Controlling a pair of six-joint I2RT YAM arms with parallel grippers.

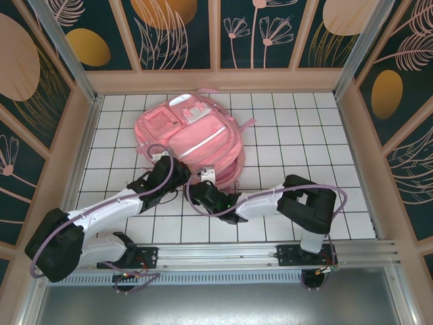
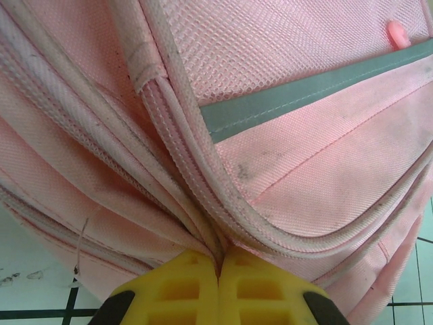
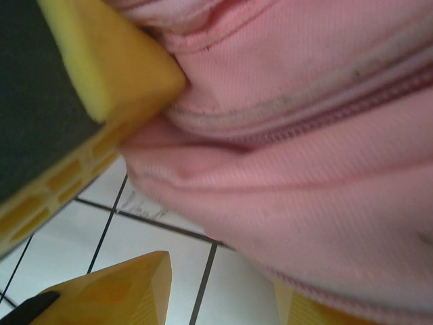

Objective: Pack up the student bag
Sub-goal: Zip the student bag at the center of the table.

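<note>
**A:** Top external view: the student bag (image 1: 193, 132) is lying flat on the tiled table (image 1: 304, 156), on the table's far half, a little left of its middle. The left arm (image 1: 115, 203) and the right arm (image 1: 270, 200) are reaching to the table's middle, where the bag's near edge is.

**B:** What are we doing with the left gripper (image 2: 218, 271)?

**A:** Its yellow tips are squeezed tight together. The bag's pink edge cords (image 2: 177, 145) are running right into them. So we are judging that it is pinching a thin fold of the bag.

**B:** And the right gripper (image 3: 169, 169)?

**A:** Its jaws are standing apart. One finger is behind the bag's edge. The other finger is hanging over the table's tiles and is not touching the bag.

**B:** How are we thinking the bag will handle?

**A:** We are guessing it is soft and floppy. How heavy it is we cannot tell, because we are not seeing inside. The cloth will be sagging wherever we are lifting it. It is looking rough, not slippery. We are thinking the thick corded seams and the zipper edge are the best places to hold.
</note>
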